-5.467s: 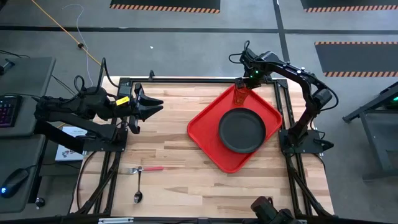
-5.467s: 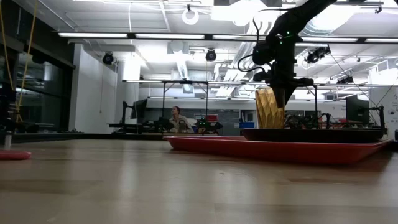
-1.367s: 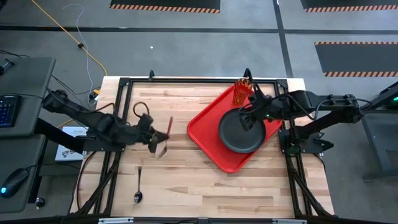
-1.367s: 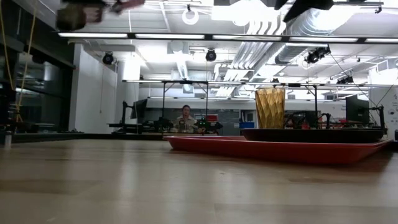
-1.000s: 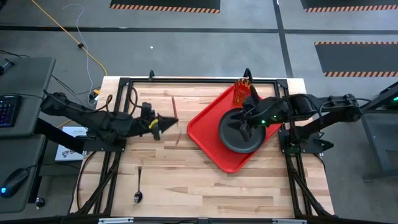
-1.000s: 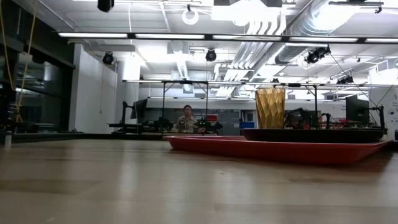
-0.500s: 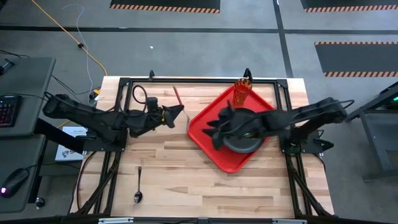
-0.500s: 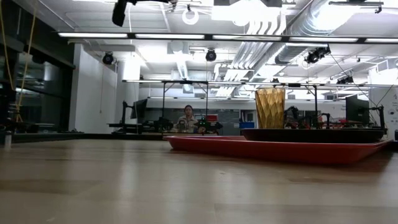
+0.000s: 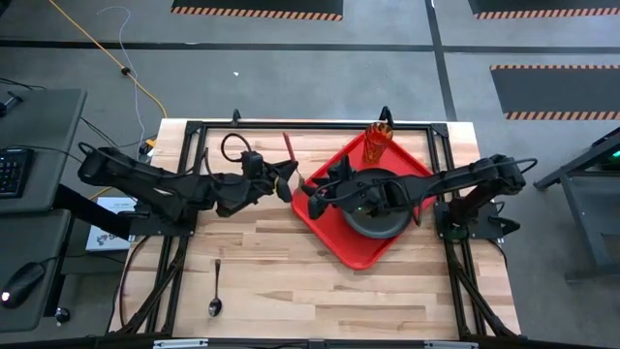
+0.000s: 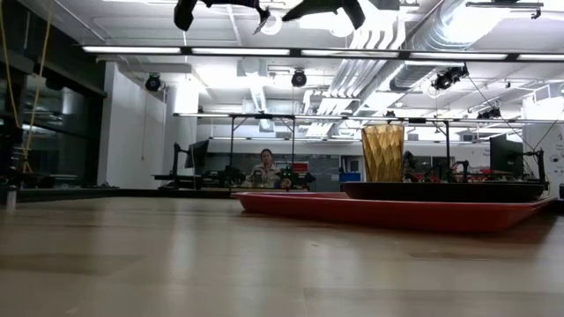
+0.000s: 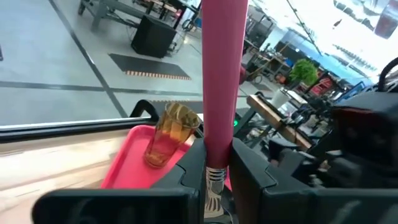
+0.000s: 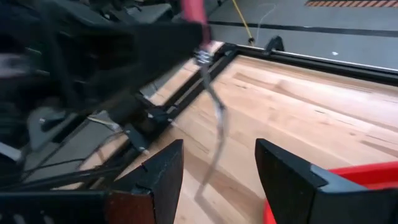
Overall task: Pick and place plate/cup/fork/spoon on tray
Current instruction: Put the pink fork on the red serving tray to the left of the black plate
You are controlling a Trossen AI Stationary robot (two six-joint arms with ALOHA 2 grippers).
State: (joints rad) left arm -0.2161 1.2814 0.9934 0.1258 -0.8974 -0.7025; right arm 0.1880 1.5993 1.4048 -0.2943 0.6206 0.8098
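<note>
The fork (image 9: 288,147), red-handled with metal tines, hangs high over the table at the tray's left edge, with my left gripper (image 9: 285,182) shut on it. Facing it from the right, my right gripper (image 9: 306,190) is open. In the right wrist view the fork's metal end (image 12: 217,118) hangs ahead of the gap between its fingers, apart from them. The red tray (image 9: 320,225) carries the dark plate (image 9: 380,215) and the amber cup (image 9: 378,142). The spoon (image 9: 215,291) lies on the wood near the front left. My left gripper pinches the fork between its two fingers where the red handle meets the metal neck (image 11: 215,167). The handle (image 11: 221,74) sticks out past the fingers toward the table's far edge, and the tines point the other way. The fork is lifted clear of the table.
Black frame rails (image 9: 194,233) run along the table's edges. Bare wood (image 9: 281,271) lies between the spoon and the tray. In the low view a person (image 10: 266,167) sits in the room behind the table.
My left gripper has carried the fork, lifted, toward the table's right edge and somewhat toward its far edge, up to the tray's left edge. My right gripper has swung from over the plate toward the table's left edge to meet it, opening on the way.
</note>
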